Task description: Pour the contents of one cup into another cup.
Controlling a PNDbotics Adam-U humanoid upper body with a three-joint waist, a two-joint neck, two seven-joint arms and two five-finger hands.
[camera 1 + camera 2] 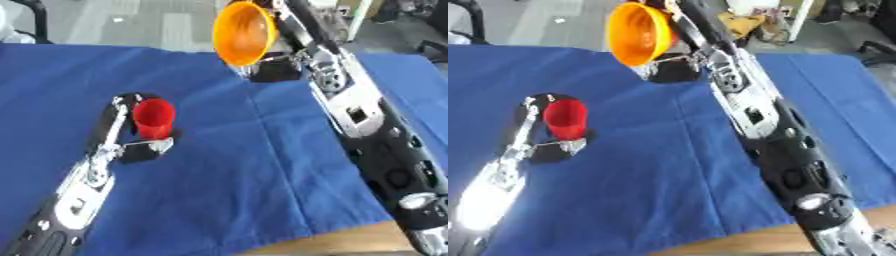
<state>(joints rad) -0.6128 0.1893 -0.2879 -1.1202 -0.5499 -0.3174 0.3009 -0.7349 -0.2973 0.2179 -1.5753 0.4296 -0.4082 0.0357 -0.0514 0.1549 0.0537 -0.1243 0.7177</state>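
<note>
Blue cloth (pixel 236 165) covers the bench, whose wooden edge (pixel 350 242) shows at the lower right. Some creases run across the cloth.

Red cup (pixel 154 118): is held upright just above the cloth, left of centre, mouth up. Its contents cannot be made out. The left hand (pixel 131 127) is closed around it: long fingers (pixel 116 112) curve round the far and left side of the cup, and the thumb (pixel 150 145) crosses just below its base on the near side. The left arm (pixel 74 200), silver and black, enters from the lower left corner and lies low over the cloth.

Orange cup (pixel 244 33): held in the air above the far part of the bench, well apart from the red cup and to its upper right. It is tipped far over, with its open mouth turned toward the camera and to the left. The inside shows plain orange; nothing is visible in it. The right hand (pixel 686 50) is behind and under the cup and is mostly hidden by it, so the position of its fingers is not fully clear, though the cup is carried by that hand alone. The right arm (pixel 372 140) runs from the lower right corner up to the cup.

A black finger of the right hand shows just beneath the orange cup.
</note>
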